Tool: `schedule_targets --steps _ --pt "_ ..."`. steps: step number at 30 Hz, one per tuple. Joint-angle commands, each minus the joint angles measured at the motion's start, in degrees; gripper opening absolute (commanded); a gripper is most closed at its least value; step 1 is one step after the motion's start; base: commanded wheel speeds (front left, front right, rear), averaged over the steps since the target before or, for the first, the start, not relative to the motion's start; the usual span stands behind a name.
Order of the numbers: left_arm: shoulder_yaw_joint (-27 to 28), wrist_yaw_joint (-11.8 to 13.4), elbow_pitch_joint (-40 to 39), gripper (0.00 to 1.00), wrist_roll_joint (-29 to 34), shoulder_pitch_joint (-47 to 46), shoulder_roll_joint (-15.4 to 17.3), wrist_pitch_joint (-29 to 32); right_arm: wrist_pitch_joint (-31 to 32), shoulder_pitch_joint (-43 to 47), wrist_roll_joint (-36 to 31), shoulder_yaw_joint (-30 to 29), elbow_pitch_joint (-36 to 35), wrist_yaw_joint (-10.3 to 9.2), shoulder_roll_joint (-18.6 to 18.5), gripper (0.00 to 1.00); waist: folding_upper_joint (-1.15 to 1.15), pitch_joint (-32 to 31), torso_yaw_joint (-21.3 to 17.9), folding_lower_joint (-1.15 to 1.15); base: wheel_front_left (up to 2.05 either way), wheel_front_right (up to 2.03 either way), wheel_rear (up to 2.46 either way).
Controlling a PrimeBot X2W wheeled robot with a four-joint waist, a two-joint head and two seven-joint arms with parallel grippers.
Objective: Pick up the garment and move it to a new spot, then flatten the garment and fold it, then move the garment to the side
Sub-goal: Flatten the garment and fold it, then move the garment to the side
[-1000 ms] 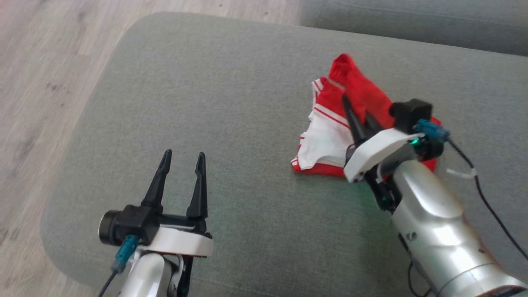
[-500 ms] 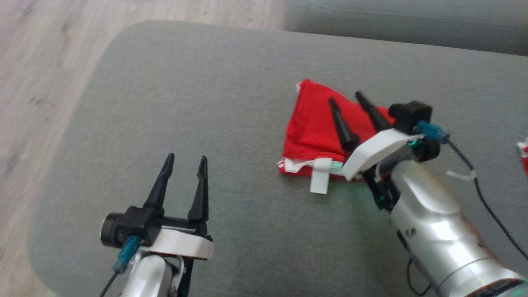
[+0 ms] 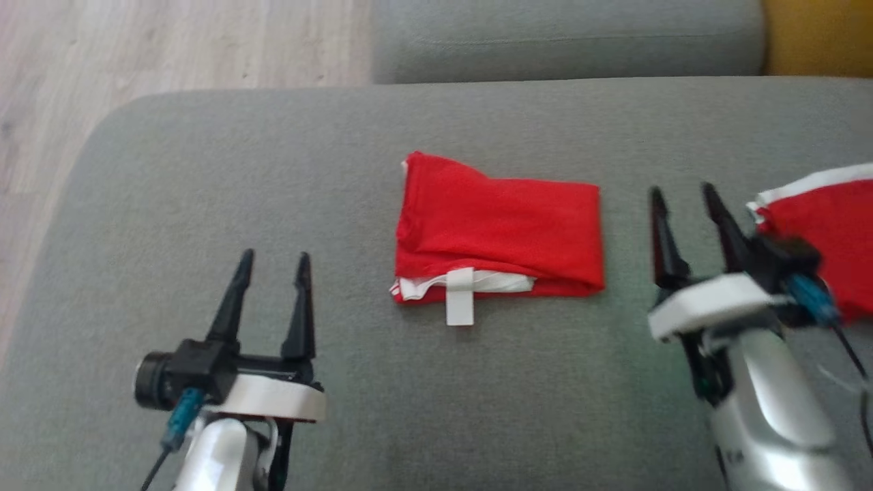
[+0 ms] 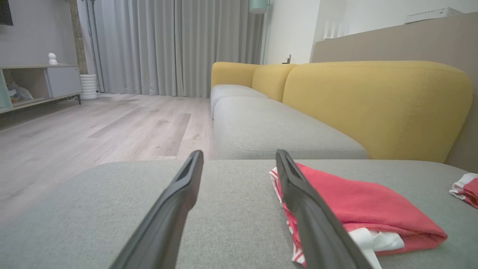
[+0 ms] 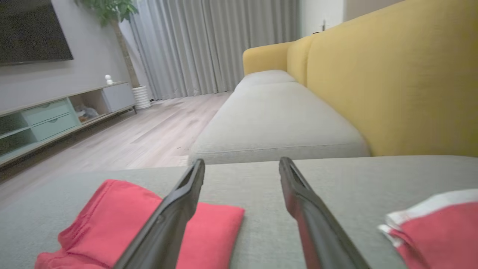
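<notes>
Grey fabric sofa cushion (image 3: pixel 204 170) | folded red-and-white cloth garment (image 3: pixel 498 228) now lies free | right end effector (image 3: pixel 682 189) now released, drawn aside | left end effector (image 3: pixel 275 254) spread, empty | side move remains

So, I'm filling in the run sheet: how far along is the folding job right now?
Done: the red garment lies folded into a rectangle on the grey cushion, a white tag poking out at its near edge. In hand: nothing; the left gripper and right gripper are both open, clear of the cloth. Left: moving it to the side, perhaps by the second garment at the right.
</notes>
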Motion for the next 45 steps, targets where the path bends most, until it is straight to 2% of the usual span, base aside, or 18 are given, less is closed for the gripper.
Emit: schedule_targets --steps 1,6,10,26,35,38,45 --pt "2.47 0.03 -1.77 1.00 0.41 -2.22 0.82 -0.29 -0.61 -0.38 -0.75 0.37 -3.61 -0.05 0.70 1.00 0.00 -0.55 -1.14 0.00 0.00 0.00 0.00" --pt "3.71 -0.09 -1.76 1.00 0.48 -0.45 0.51 -0.29 -0.62 7.85 -2.12 -1.23 -11.59 -0.05 0.70 1.00 0.00 -0.51 -2.77 0.00 0.00 0.00 0.00" --pt "3.90 -0.09 -1.78 1.00 0.34 0.81 0.13 -0.29 -0.62 12.47 -1.72 -2.17 -14.40 -0.05 0.70 1.00 0.00 -0.14 -3.20 0.00 0.00 0.00 0.00" --pt "3.45 -0.79 -2.06 1.00 1.38 0.65 -0.29 -0.29 -0.62 12.98 -1.24 -2.68 -15.26 -0.05 0.70 1.00 0.00 1.56 -1.40 0.00 0.00 0.00 0.00" --pt "1.51 -0.85 -1.72 1.00 0.92 -0.65 -0.31 -0.29 1.52 5.43 0.06 -1.84 -7.43 -0.05 0.70 1.00 0.00 5.60 2.44 0.00 0.00 0.00 0.00" --pt "0.83 -0.90 -1.52 1.00 0.68 -1.44 -0.31 -0.29 6.57 1.54 2.67 -1.45 -1.34 -0.05 0.70 1.00 0.00 7.06 4.22 0.00 0.00 0.00 0.00" --pt "-1.33 -0.63 -0.96 1.00 -0.02 -3.06 -0.32 -0.29 9.79 -6.64 4.70 -4.23 11.64 -0.05 0.70 1.00 0.00 9.04 8.20 0.00 0.00 0.00 0.00"
